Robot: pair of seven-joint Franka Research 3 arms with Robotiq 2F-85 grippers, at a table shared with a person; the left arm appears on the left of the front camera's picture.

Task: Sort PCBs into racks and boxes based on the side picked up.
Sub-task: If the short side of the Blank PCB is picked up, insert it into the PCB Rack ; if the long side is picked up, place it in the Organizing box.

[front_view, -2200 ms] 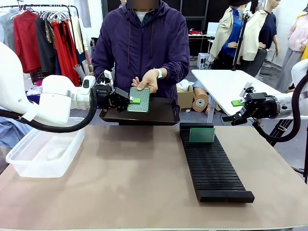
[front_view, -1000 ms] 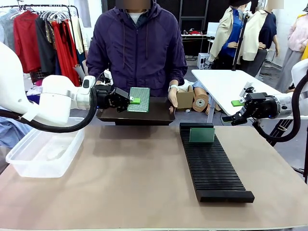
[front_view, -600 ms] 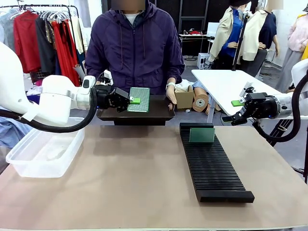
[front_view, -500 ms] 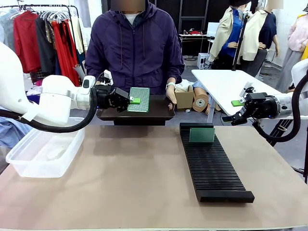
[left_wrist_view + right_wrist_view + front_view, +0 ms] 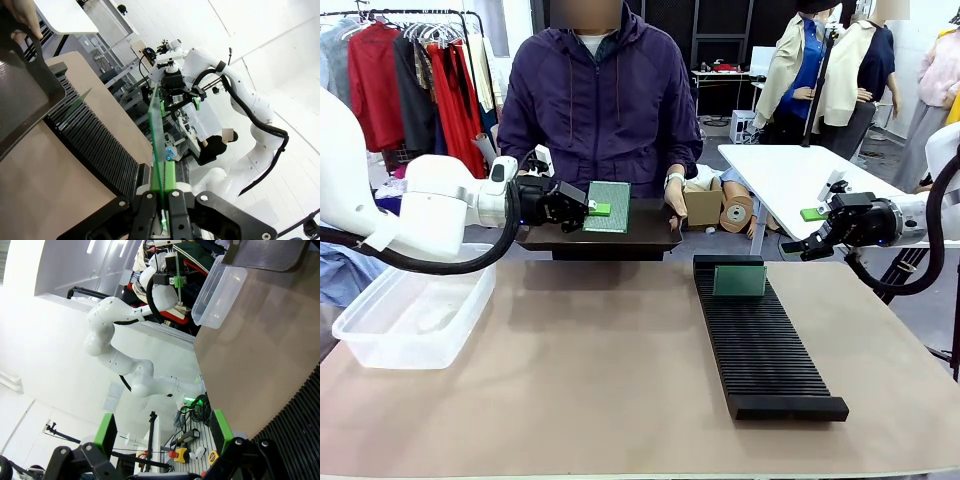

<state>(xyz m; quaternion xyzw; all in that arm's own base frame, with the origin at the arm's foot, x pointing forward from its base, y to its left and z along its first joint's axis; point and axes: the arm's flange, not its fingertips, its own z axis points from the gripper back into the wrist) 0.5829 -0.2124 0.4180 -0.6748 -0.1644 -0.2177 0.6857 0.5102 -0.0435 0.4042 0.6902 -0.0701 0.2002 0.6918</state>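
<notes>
Front view: the left gripper (image 5: 592, 208) is pinching a PCB (image 5: 609, 207) by its near edge, fingers pressed tight on it, and the board is standing out past the fingertips above the dark tray (image 5: 620, 238) that the person's hand (image 5: 676, 200) is gripping at one end. The right gripper (image 5: 808, 225) is hanging with its fingers spread wide and nothing between them, well apart from the black rack (image 5: 760, 345). A second PCB (image 5: 739, 281) is standing upright in the rack's far slots. The clear tub (image 5: 415, 318) is sitting below the left arm.
</notes>
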